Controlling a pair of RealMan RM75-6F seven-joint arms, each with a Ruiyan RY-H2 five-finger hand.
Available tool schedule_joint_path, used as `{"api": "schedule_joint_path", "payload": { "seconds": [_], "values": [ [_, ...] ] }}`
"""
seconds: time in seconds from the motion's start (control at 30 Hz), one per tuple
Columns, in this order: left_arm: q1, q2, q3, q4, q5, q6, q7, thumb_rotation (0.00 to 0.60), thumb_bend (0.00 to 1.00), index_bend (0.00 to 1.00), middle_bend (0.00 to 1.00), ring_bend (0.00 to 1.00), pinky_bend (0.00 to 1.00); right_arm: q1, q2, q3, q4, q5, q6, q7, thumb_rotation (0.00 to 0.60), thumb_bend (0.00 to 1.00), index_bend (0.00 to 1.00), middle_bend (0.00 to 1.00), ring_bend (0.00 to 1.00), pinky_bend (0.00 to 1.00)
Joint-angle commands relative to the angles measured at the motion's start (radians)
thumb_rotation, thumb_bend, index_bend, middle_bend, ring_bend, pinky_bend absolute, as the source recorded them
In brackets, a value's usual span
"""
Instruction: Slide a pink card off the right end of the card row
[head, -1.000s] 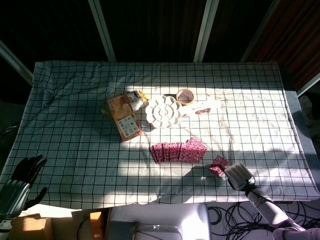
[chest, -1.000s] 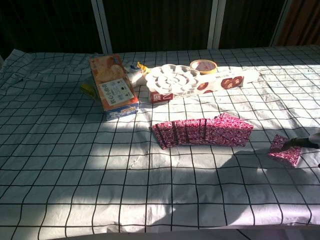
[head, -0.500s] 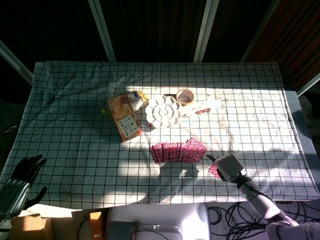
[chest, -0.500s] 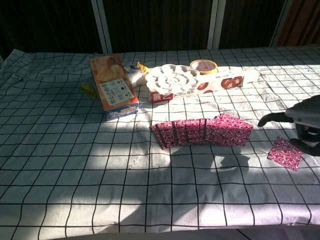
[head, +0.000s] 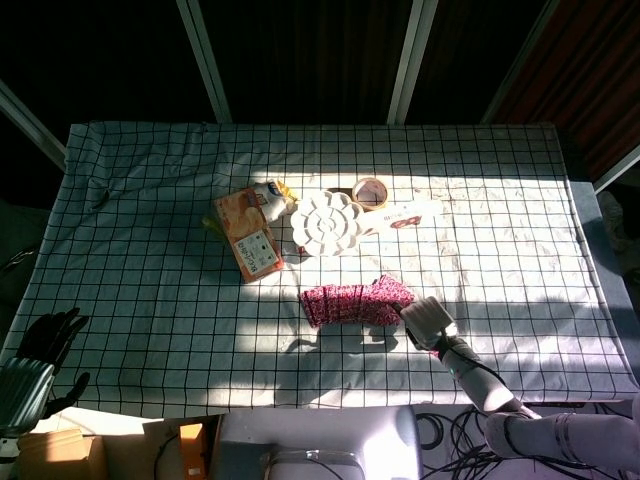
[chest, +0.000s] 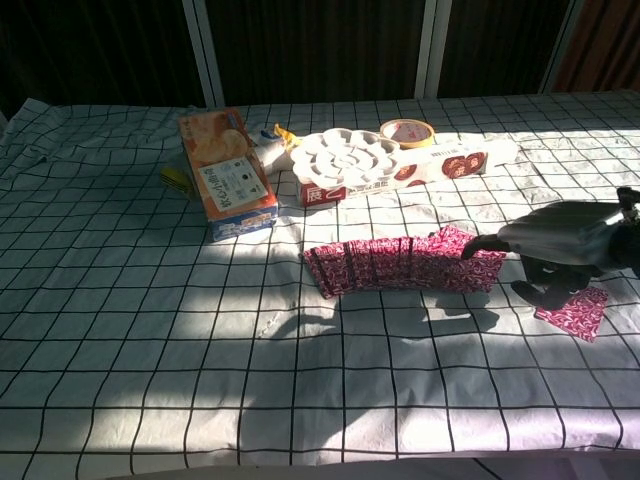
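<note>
**Right hand at the row's right end, one card already lying clear**

I have the right hand (chest: 560, 245) low at the right end of the card row (chest: 405, 263), one finger stretched leftward toward the last overlapped card, the others loosely curled and holding nothing. Whether that fingertip touches the card yet, I cannot tell from either camera.

The row runs left to right across the checked surface (head: 150, 200), so its long axis points straight at my right hand. The end card lies to the hand's left. A single pink card (chest: 572, 308) lies apart from the row, just below and to the right of the hand.

The left hand (head: 40, 352) hangs at the near left corner, fingers apart, well away from everything. So the right hand is plainly the one to use. I judge the next move to be a press on the end card and a drag rightward along the row's axis.
</note>
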Motion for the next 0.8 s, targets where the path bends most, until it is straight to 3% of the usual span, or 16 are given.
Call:
{"api": "schedule_joint_path", "payload": {
  "seconds": [0.03,0.37,0.8],
  "values": [
    [0.000,0.000,0.000,0.000,0.000,-0.001,0.001,0.600,0.37,0.00,0.00,0.00,0.00,0.013,-0.007,-0.006,0.006,0.029,0.004,-0.015,0.600,0.60,0.14,1.00,0.95,1.00],
    [-0.002,-0.002,-0.001,-0.006,-0.006,-0.012,0.014,0.600,0.37,0.00,0.00,0.00,0.00,0.031,0.007,-0.019,0.044,0.101,-0.006,-0.002,0.600,0.60,0.16,1.00,0.95,1.00],
    [-0.005,-0.002,-0.005,-0.016,-0.020,-0.023,0.027,0.600,0.37,0.00,0.00,0.00,0.00,0.004,0.049,-0.037,0.171,0.112,-0.072,0.122,0.600,0.60,0.18,1.00,0.95,1.00]
  ]
}}
